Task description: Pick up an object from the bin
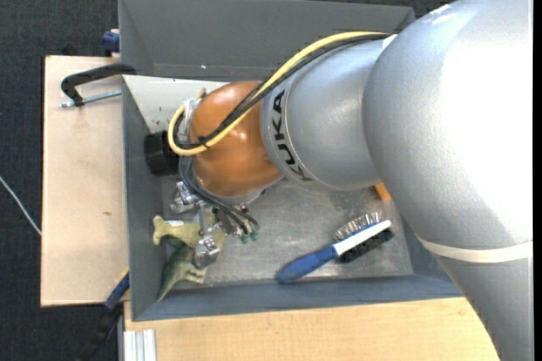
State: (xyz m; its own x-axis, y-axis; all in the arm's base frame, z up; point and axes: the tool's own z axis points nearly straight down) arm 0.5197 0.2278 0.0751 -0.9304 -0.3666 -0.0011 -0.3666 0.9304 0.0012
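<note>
Hand (206, 237) over green toy dinosaur (179, 264)

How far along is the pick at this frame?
Done: the gripper is down in the lower-left corner of the bin, right over a green toy dinosaur. In hand: the grasp itself; I cannot tell whether the dinosaur is gripped yet. Left: lifting it clear. The blue-handled brush lies apart to the right.
</note>
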